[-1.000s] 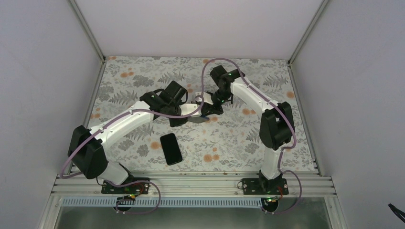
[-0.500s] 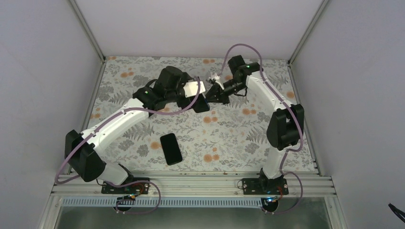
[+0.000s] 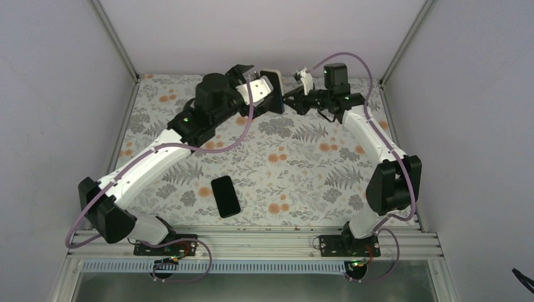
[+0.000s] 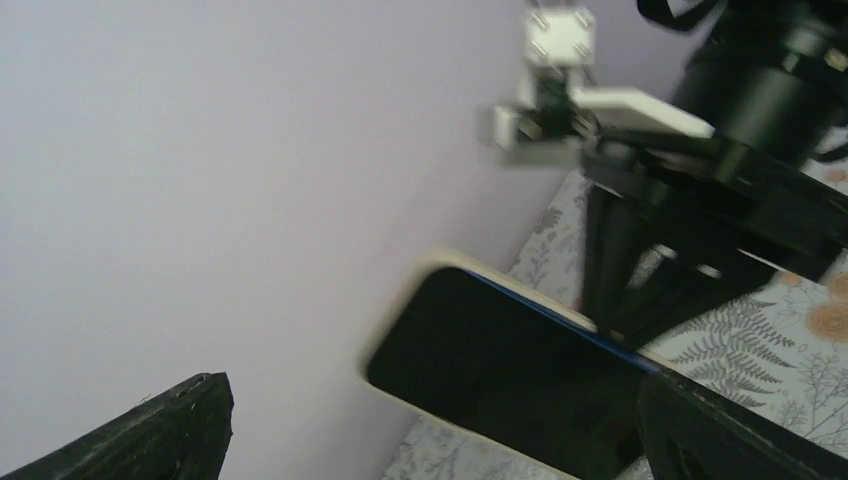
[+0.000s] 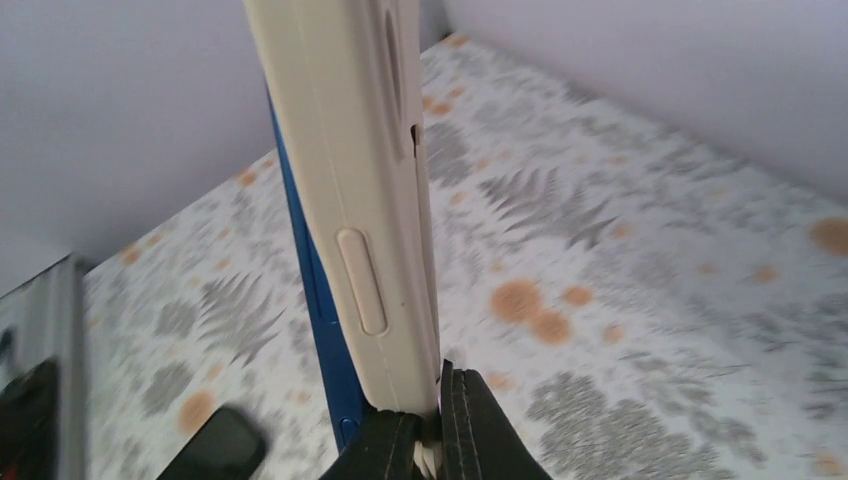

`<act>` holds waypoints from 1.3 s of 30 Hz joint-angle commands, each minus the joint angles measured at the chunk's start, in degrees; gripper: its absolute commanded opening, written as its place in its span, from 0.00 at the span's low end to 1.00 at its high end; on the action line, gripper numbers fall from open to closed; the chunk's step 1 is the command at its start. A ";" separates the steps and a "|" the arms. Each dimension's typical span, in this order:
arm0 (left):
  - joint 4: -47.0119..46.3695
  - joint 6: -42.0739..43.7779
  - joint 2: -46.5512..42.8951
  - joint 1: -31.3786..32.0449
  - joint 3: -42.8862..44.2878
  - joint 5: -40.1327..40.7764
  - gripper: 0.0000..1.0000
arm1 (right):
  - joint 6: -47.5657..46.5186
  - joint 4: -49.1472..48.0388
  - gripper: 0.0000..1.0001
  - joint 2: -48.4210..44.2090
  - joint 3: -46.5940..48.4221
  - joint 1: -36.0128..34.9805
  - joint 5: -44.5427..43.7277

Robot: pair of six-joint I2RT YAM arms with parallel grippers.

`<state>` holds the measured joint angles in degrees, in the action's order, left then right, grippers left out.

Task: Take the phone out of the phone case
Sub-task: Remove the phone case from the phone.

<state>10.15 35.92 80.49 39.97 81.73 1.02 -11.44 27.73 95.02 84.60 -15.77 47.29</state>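
Phone (image 4: 510, 375) seated inside the phone case (image 5: 350, 200): dark glossy screen framed by the whitish rim, with a thin blue edge showing along one long side next to the shell. Held aloft with its case, well above the flowered table (image 3: 302, 170), near the back wall (image 4: 200, 150). Stands almost upright in the right wrist view, rising straight out of the fingertips, side of the shell with a raised button turned to the camera, blue edge behind.

Right gripper (image 5: 432, 425) pinched narrow on the lower end of the case, both fingers pressed against the shell. Reaches the case from the right in the overhead view, meeting it at its long side.

Left gripper (image 4: 430, 385) spread wide, cased phone lying across the gap. One finger well clear of the phone's rounded end, open space between; the other finger covering the opposite corner, touching or not impossible to tell. Grips nothing visibly.

Second phone (image 3: 225, 196), bare and black, flat on the table, well apart from both grippers, far below them and toward the arm bases, nearer the left arm.
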 commanded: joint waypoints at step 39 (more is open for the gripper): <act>-34.70 -8.62 17.94 1.62 -10.06 16.56 1.00 | 21.44 -18.09 0.03 0.69 5.43 -3.13 -16.59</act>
<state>-20.53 27.59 99.90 41.85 72.60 15.88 9.39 14.61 97.08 89.62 -18.24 29.65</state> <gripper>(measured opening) 0.999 0.049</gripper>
